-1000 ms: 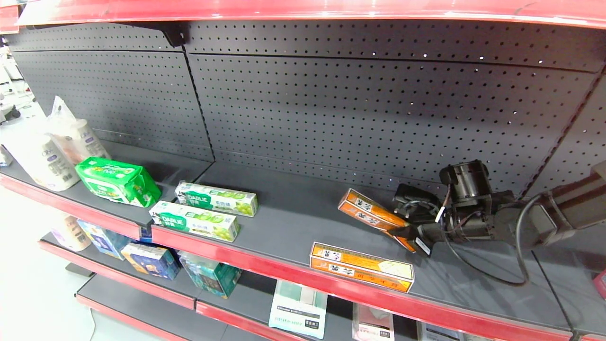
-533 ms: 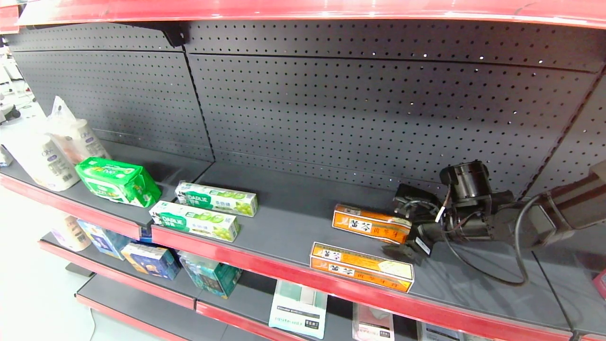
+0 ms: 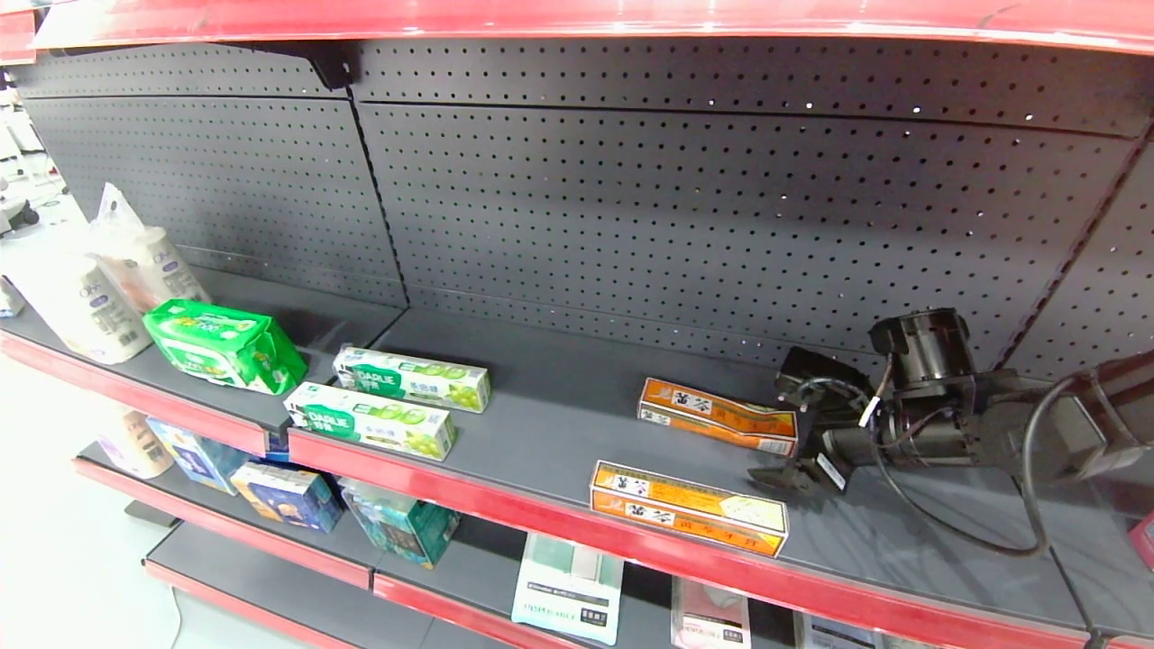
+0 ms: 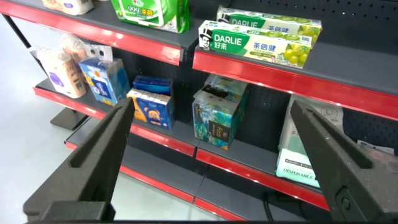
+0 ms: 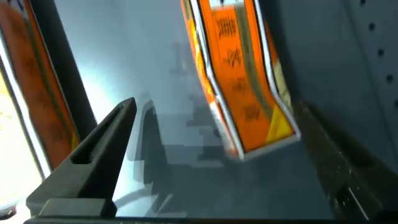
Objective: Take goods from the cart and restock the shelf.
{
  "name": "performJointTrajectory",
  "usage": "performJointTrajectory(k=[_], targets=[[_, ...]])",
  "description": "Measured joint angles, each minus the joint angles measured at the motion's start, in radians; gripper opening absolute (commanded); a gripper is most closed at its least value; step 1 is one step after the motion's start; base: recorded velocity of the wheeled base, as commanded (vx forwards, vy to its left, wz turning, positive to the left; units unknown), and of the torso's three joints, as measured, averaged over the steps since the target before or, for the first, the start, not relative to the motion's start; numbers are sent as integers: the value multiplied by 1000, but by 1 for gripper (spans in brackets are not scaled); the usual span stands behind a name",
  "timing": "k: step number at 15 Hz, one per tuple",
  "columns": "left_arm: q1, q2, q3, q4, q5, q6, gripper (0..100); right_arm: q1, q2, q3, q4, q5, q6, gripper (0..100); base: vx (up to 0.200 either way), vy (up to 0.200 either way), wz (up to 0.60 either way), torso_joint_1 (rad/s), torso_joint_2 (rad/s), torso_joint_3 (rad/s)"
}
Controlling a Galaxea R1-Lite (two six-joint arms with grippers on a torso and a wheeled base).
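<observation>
Printed lettering on green boxes [image 3: 370, 421], orange boxes [image 3: 690, 507], seemingly Chinese

Shop: red-edged pegboard shelves [image 3: 577, 518], boxed goods [image 3: 371, 420].

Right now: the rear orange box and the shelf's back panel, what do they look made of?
Rear orange box: likely printed cardboard, slightly glossy; crisp folded edges and a light sheen in the right wrist view.
Back panel: probably painted sheet metal, matte dark grey; regular rows of punched holes and straight panel seams.

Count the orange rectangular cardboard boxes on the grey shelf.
2. One orange rectangular cardboard box lies mid-shelf beside the open right gripper; the other box lies along the grey shelf's front edge. The arm may hide more.
</observation>
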Motion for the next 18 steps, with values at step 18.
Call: performJointTrajectory(k=[18], targets=[[0,0,0,0,0,1,100,-29,0,-62,-10,-9,119,100,0,0,0,0,0,0]])
